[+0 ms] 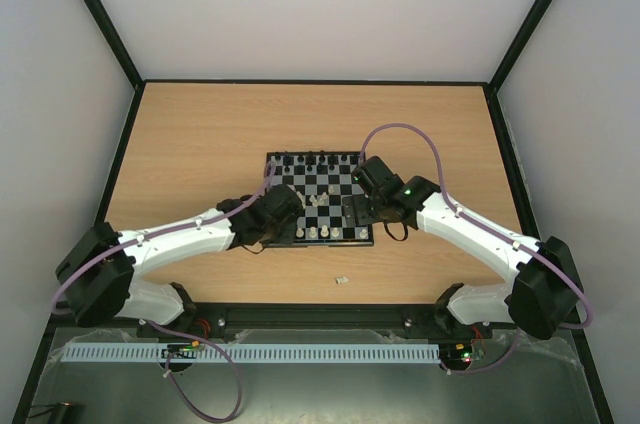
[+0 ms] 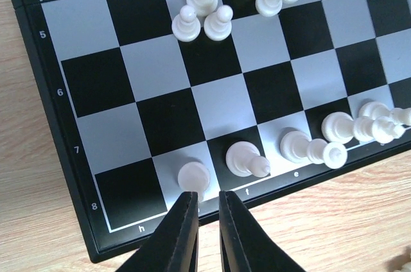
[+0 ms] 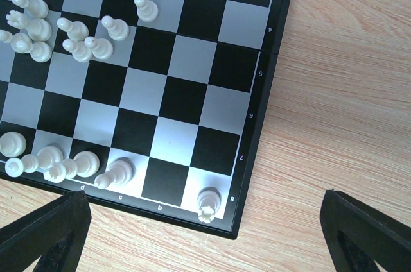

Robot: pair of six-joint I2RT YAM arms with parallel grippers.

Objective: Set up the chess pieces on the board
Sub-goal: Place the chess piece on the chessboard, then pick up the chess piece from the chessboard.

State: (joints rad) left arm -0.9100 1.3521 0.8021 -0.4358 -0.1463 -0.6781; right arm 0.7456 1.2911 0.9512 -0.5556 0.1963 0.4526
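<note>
— The board (image 1: 340, 187) lies mid-table. Which arm is readier?
— The right gripper (image 3: 204, 230): wide open, empty. The left gripper (image 2: 205, 203) is open just a crack. Unplaced chess pieces (image 3: 40, 29) cluster ahead-left of the right one.

Board (image 2: 106, 86) cropped in both wrist views, pale speck (image 1: 342, 280) (off-board) unidentifiable

Plain white walls (image 1: 320, 4) enclose my pale wood-grain counter (image 1: 200, 134) at 9, 12 and 3 o'clock, with black frame bars (image 1: 100, 14) in the corners. A white slotted rail (image 1: 300, 353) runs along 6 o'clock. Light falls soft and even.
</note>
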